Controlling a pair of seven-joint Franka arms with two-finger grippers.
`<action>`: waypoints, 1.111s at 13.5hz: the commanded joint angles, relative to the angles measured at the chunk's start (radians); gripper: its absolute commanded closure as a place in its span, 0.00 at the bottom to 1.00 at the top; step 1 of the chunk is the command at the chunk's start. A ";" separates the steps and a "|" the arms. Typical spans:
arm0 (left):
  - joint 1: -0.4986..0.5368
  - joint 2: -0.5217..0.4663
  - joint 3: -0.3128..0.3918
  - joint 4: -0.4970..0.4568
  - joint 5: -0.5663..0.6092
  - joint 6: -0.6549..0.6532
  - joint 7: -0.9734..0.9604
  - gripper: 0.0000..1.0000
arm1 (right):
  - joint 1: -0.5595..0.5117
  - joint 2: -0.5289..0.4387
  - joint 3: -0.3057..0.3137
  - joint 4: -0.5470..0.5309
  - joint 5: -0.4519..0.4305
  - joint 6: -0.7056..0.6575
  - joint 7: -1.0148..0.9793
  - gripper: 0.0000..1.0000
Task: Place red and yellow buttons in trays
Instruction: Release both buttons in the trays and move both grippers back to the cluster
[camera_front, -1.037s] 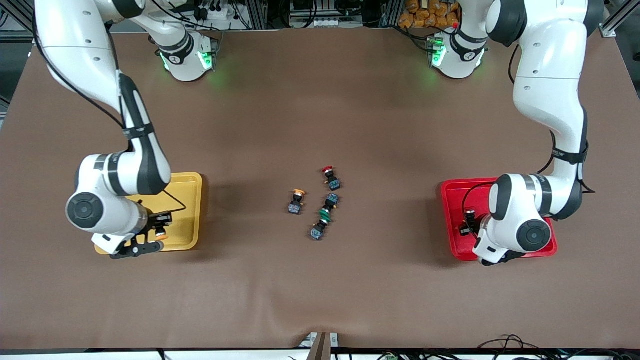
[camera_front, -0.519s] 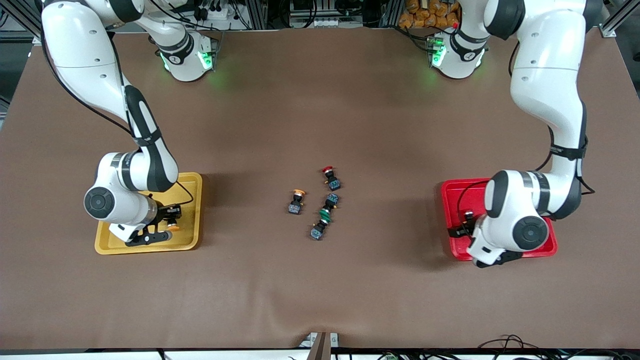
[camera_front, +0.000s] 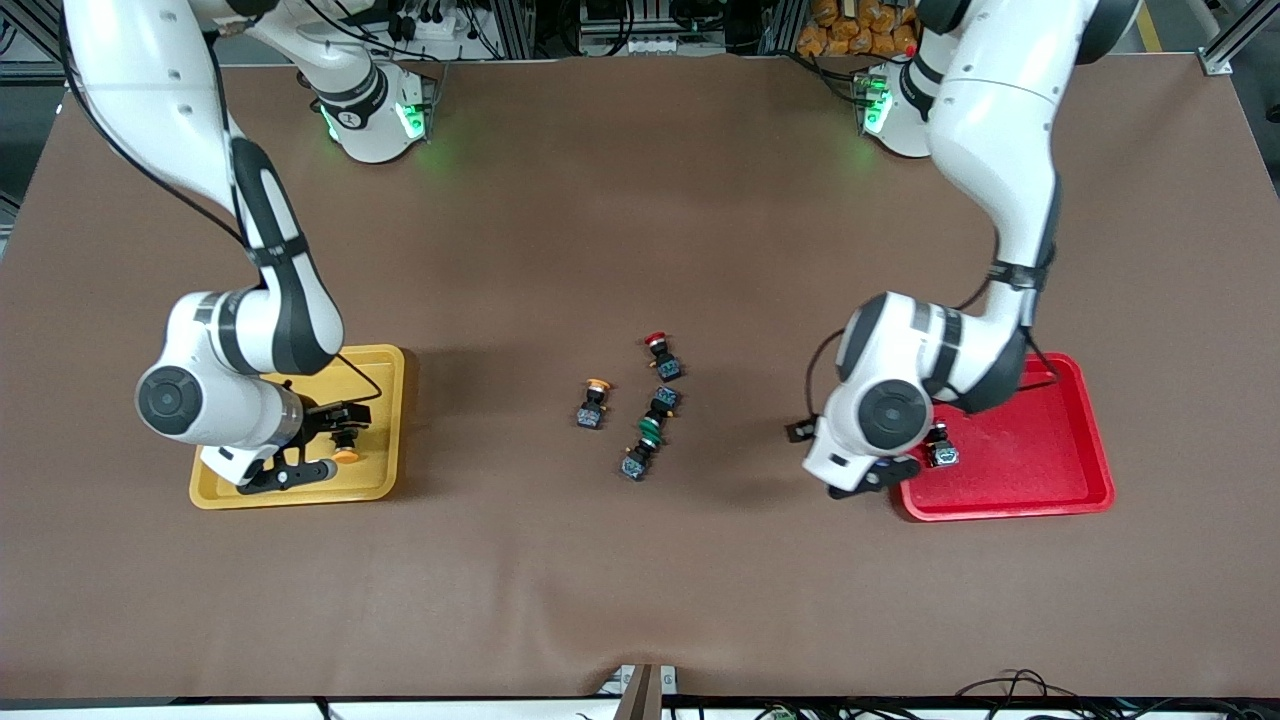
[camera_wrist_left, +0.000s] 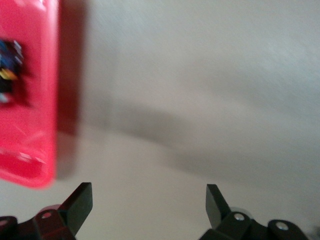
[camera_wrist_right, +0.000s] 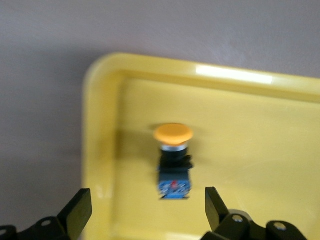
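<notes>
Inspection finds one orange-yellow-capped push-button switch (camera_wrist_right: 173, 162) lying in the shallow yellow plastic tray (camera_front: 385, 362) toward the right arm's end of the brown worktop (camera_front: 640, 580), and one button with a dark blocky body (camera_front: 941, 450) in the shallow red plastic tray (camera_front: 1040, 480) toward the left arm's end. Right tool (camera_wrist_right: 145, 212) hovers over the yellow tray, jaws wide apart and empty. Left tool (camera_wrist_left: 147, 205), likewise wide open and empty, is over bare worktop just beside the red tray's rim. Mid-worktop lie one red-capped switch (camera_front: 660, 355), one orange-capped switch (camera_front: 593, 402) and two green-capped switches (camera_front: 648, 432).

Judgement: first pair delivered; second fetch is in hand. Next, each tool must reach the centre cluster, avoiding the green pair.
</notes>
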 joint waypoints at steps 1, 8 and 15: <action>-0.041 -0.015 0.005 -0.006 -0.078 -0.011 -0.110 0.00 | 0.090 -0.041 0.001 -0.006 0.022 -0.018 0.157 0.00; -0.135 0.000 -0.002 0.002 -0.233 0.093 -0.249 0.00 | 0.268 -0.023 0.139 -0.008 0.021 0.156 0.814 0.00; -0.203 0.037 -0.004 -0.002 -0.304 0.145 -0.259 0.00 | 0.366 0.151 0.174 -0.008 0.006 0.485 1.011 0.00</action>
